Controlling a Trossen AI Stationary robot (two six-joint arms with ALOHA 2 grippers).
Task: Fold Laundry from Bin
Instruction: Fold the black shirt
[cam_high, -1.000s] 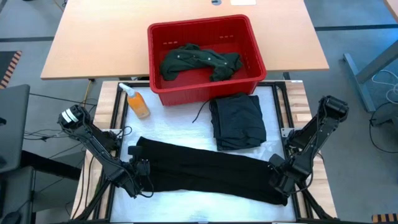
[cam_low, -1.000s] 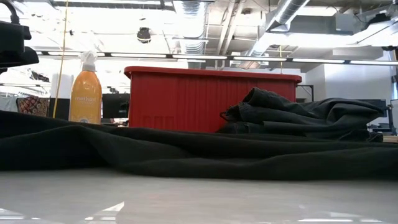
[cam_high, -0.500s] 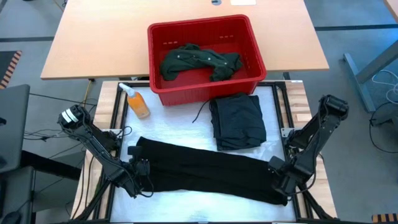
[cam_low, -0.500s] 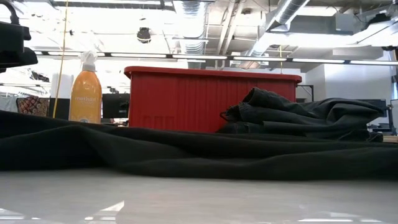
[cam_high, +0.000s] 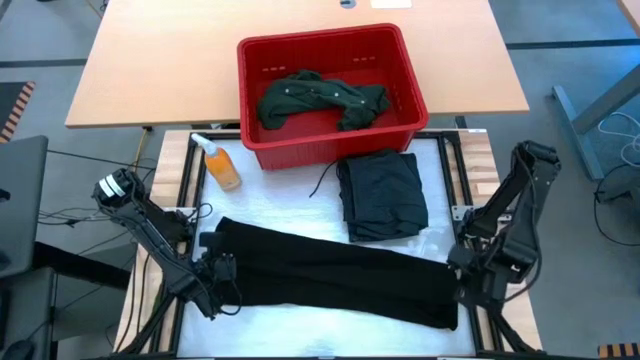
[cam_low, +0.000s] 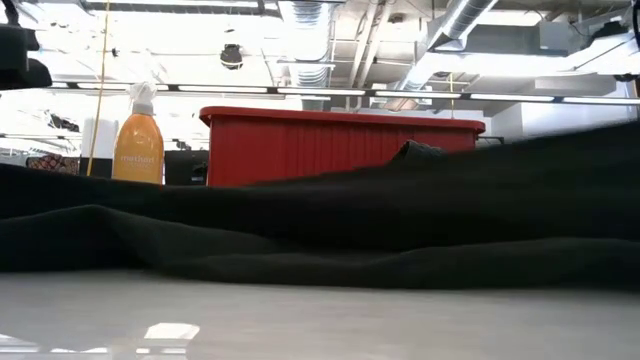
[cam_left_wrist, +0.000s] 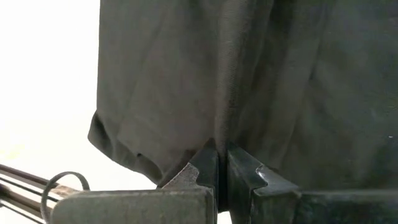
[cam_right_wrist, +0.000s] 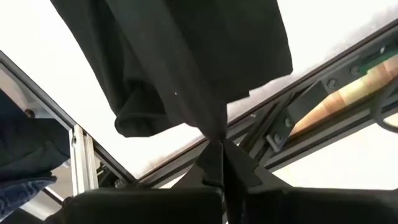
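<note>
White table pad (cam_high: 300, 200): both pincers pinching the black garment (cam_high: 330, 275).
I fear cloth slipping from right gripper (cam_high: 462, 297); left gripper (cam_high: 222, 268) grips thin.

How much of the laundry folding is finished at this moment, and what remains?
Done: one dark garment lies folded on the table below the bin. In hand: the left pincer and right pincer are each shut on an end of the long black garment, not yet folded. Left: the green shirt is in the bin.

Shirt (cam_high: 320, 100) in bin (cam_high: 330, 145); folded piece (cam_high: 382, 195) before bin.
</note>
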